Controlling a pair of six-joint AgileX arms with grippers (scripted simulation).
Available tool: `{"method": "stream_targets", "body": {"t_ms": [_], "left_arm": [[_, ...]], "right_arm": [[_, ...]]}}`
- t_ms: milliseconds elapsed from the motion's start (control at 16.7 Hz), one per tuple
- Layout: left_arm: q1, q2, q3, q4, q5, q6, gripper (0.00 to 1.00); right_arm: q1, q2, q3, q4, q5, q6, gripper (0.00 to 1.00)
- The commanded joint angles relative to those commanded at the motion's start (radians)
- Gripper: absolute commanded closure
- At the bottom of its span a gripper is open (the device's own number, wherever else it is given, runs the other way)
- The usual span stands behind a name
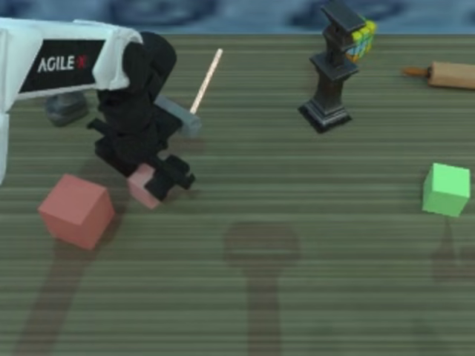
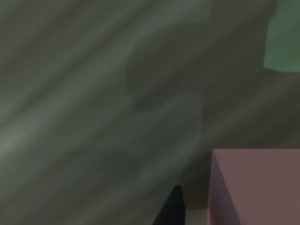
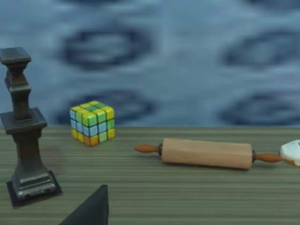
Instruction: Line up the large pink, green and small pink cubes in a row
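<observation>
Right now the left gripper [image 1: 159,182] is down at the left side of the surface [image 1: 297,245], its black fingers clamped on the small pink cube [image 1: 141,185], which sits low, at or just above the surface. Just beside it, further left, sits the large pink cube [image 1: 76,210], apart from the small one by a narrow gap. The green cube [image 1: 446,189] is well away at the right edge.

From above you also get the dark stand [image 1: 330,74] at the back with the multicoloured cube [image 1: 361,38] peeking from behind its top, a rolling pin [image 1: 449,74] at the far right, a thin pale stick [image 1: 206,80] and a grey object [image 1: 65,107] behind the arm.

The left wrist view gives something the top view hides: a close pink cube face [image 2: 255,187], one dark fingertip [image 2: 172,208] beside it, and a slice of green [image 2: 283,37] at the frame's edge.

The right wrist view alone shows the multicoloured cube [image 3: 92,123] whole, on the surface beside the stand [image 3: 26,136], the full rolling pin [image 3: 206,153], and a white object [image 3: 291,153] past its handle. Of the right gripper only a dark tip [image 3: 91,208] shows; I cannot tell its state.
</observation>
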Motion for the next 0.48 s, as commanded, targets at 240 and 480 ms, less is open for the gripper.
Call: {"method": "stream_targets", "body": {"t_ms": [240,480], "left_arm": [[0.0,0.0,0.0,0.0,0.0,0.0,1.0],[0.0,0.0,0.0,0.0,0.0,0.0,1.0]], "right_arm": [[0.0,0.0,0.0,0.0,0.0,0.0,0.0],[0.0,0.0,0.0,0.0,0.0,0.0,0.0]]}}
